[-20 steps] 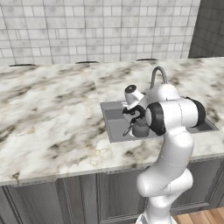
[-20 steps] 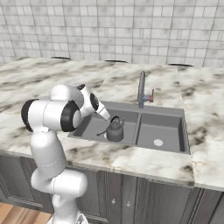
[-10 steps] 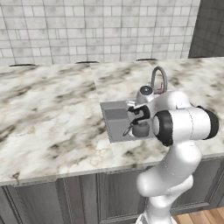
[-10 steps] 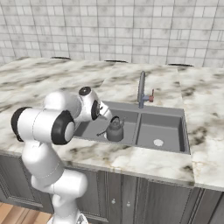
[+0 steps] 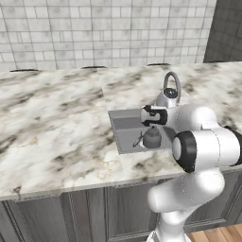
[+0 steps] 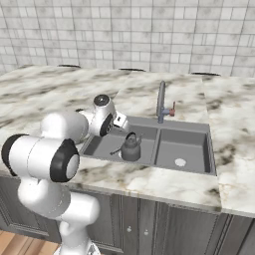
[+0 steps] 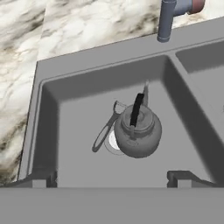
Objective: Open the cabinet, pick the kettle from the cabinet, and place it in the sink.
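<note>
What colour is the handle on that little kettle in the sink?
Black, arching over the dark grey kettle; the hand view shows it best.

kettle (image 7: 138,131): dull grey metal | sink (image 7: 78,131): matt grey metal | counter (image 6: 45,89): glossy veined marble

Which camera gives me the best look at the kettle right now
The hand view: it looks straight down on the kettle, upright in the sink basin, nothing covering it. The right base view shows it small from the side; in the left base view the arm partly hides it.
</note>
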{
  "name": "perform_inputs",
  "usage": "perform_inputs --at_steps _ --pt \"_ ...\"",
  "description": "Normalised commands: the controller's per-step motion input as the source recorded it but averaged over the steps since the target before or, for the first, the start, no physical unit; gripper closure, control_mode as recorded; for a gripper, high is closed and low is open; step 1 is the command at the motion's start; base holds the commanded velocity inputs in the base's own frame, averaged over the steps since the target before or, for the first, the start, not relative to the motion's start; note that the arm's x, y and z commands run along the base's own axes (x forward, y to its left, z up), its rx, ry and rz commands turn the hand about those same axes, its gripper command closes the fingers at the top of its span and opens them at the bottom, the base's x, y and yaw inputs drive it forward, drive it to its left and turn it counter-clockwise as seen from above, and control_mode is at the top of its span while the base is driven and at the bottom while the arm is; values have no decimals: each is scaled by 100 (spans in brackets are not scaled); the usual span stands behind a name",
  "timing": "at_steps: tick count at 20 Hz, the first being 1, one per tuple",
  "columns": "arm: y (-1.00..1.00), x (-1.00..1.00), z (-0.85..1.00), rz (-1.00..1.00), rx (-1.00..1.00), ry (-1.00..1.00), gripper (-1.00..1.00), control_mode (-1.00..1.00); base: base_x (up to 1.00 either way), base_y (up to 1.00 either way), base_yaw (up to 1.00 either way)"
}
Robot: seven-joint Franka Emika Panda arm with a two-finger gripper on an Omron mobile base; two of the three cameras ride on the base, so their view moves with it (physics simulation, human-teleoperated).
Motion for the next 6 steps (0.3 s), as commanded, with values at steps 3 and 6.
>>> perform_inputs --at_steps 3,6 --pt "0 -24 40 7 0 0 -100 -100 0 0 0" --pt "0 -22 42 1 0 0 -100 -100 0 0 0"
